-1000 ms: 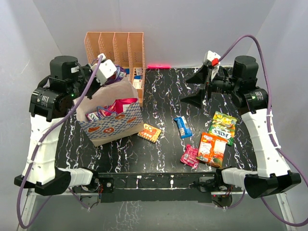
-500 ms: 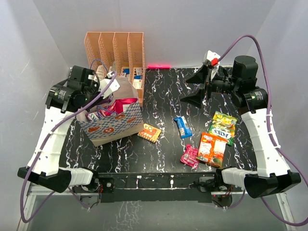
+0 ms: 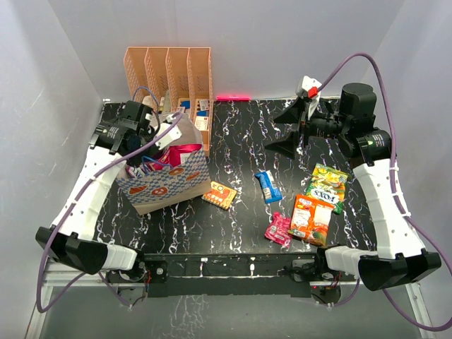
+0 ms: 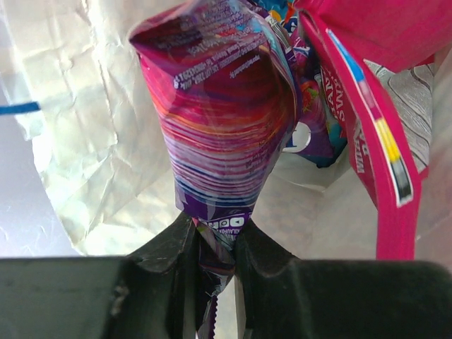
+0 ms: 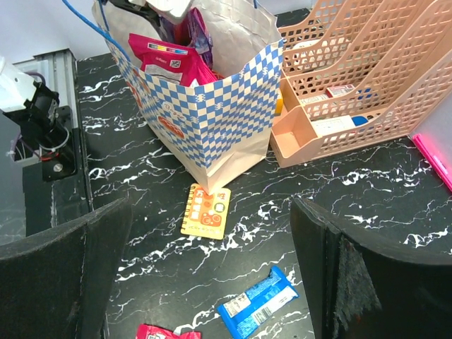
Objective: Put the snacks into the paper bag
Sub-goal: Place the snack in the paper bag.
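Note:
The paper bag (image 3: 167,185) stands upright at the left, blue-checked with donut prints; it shows too in the right wrist view (image 5: 212,106). My left gripper (image 3: 168,133) is down in its mouth, shut on a purple-magenta packet (image 4: 219,120) that hangs inside over the bag's white lining (image 4: 85,141). Magenta packets (image 4: 367,113) lie in the bag beside it. On the table lie a blue bar (image 3: 268,186), a small orange packet (image 3: 219,194), a pink packet (image 3: 278,229), a big orange packet (image 3: 311,218) and a green-yellow packet (image 3: 327,185). My right gripper (image 3: 286,131) hovers open, holding nothing (image 5: 212,275).
A peach perforated file rack (image 3: 173,76) stands right behind the bag, touching or nearly touching it. A pink strip (image 3: 234,97) lies at the table's back edge. White walls close in the left, right and back.
My left arm has swung forward and down, carrying the purple-magenta packet from above the bag into its mouth. The right arm has not moved.

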You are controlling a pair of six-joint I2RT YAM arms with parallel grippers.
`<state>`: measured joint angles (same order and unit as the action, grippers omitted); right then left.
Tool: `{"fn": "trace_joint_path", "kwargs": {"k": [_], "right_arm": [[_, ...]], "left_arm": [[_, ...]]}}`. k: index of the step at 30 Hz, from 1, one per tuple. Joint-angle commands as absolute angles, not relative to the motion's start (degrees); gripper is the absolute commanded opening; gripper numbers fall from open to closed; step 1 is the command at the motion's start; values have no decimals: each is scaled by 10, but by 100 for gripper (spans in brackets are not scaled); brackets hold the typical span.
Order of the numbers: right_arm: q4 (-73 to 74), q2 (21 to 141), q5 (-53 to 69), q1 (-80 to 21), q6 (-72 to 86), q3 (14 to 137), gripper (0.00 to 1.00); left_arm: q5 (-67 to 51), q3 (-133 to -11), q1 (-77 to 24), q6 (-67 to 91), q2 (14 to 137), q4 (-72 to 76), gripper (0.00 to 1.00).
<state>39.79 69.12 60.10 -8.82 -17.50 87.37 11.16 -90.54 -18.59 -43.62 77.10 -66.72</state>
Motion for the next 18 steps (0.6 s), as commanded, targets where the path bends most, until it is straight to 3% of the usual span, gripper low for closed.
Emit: {"fn": "trace_joint_path", "kwargs": {"k": [1, 8, 18], "right_arm": [[390, 679, 595, -84, -180, 871, 99], [389, 681, 593, -84, -183, 868, 98], [392, 678, 543, -84, -196, 860, 98]], "left_arm": [[114, -896, -185, -430, 771, -648, 19], [121, -903, -185, -434, 771, -657, 44], [134, -939, -185, -438, 761, -660, 65]]}}
